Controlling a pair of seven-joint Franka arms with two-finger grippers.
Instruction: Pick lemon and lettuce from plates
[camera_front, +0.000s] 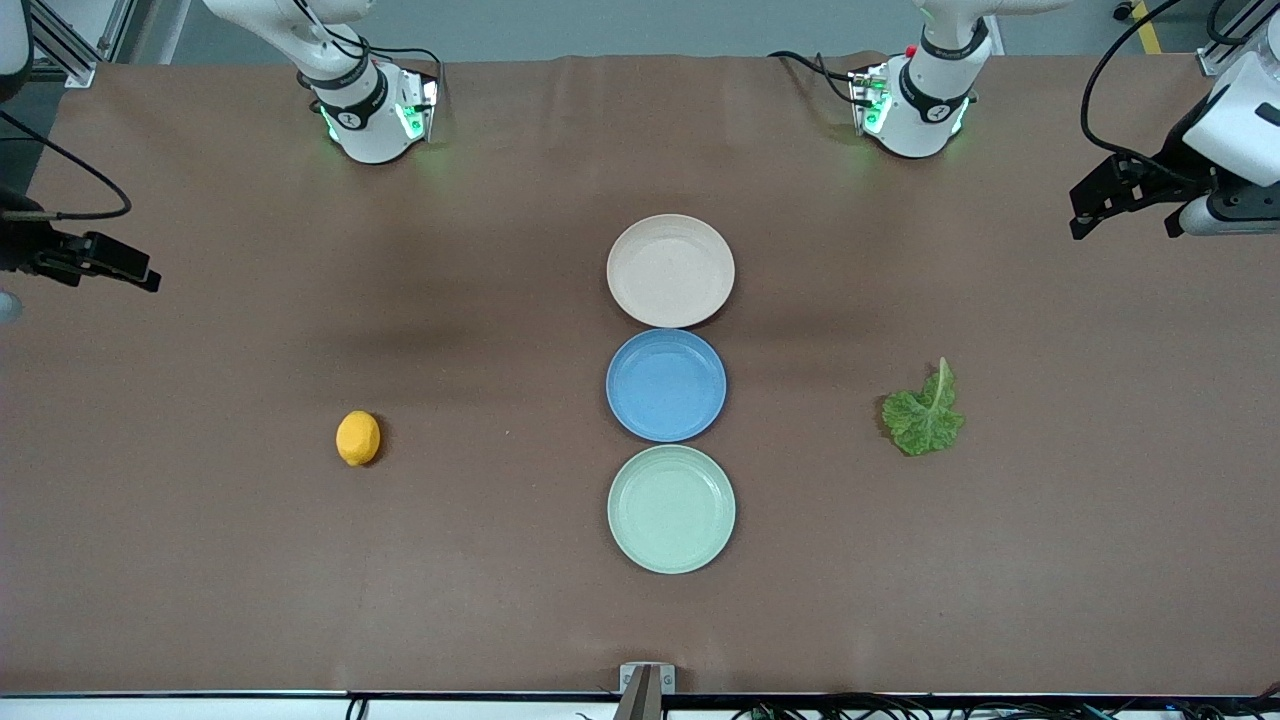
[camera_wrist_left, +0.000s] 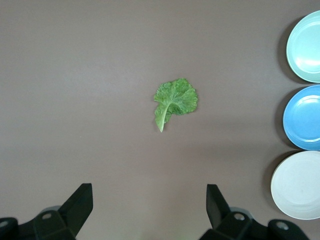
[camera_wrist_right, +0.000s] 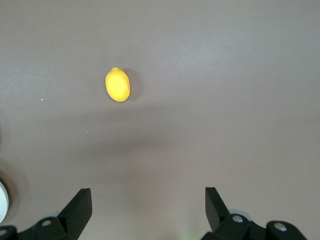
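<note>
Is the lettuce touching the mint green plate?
Apart. The front view shows bare table between the lettuce and the mint green plate; the left wrist view shows the same gap.

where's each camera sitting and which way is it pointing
Front view: high across the table, facing both arm bases; shows the lemon, lettuce, three plates.
Left wrist view: on the left arm, looking down at the lettuce; the left gripper open.
Right wrist view: on the right arm, over the lemon; the right gripper open.
Front and left wrist share lettuce and plates.

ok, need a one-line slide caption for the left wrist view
Open left gripper high over the bare table, lettuce leaf lying on the table beside the mint, blue and beige plates.
</note>
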